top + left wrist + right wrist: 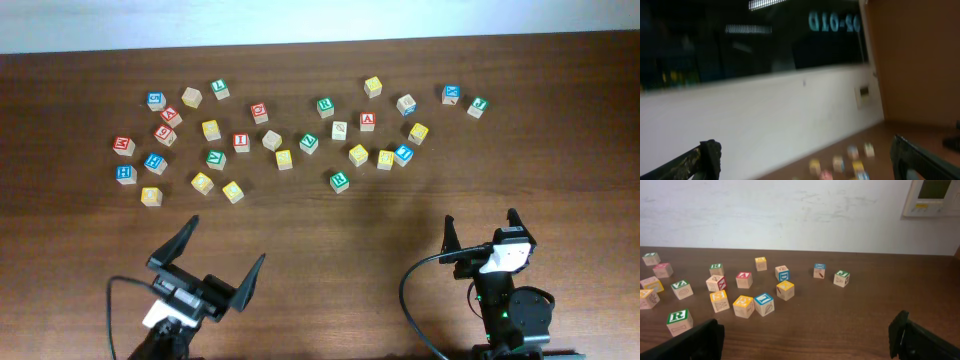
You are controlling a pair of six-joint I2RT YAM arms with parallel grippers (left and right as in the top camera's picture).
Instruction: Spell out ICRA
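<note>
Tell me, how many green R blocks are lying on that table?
2. The nearer green R block sits at the cluster's front edge, closest to the arms. The farther green R block lies behind it, left of the red A block. Blurry letters could hide more.

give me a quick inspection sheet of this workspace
surface: brown wood table, nothing spilled
job's things: blocks scattered loose across the far half; green R and red A readable; nothing lined up yet
clutter: spare blocks mixed in with the needed ones; nothing else seen
grippers: left gripper and right gripper open, empty, at the near side away from the blocks
cables: black cable loops by the left arm, another by the right
surroundings: white wall with a panel; left wrist view blurred
</note>
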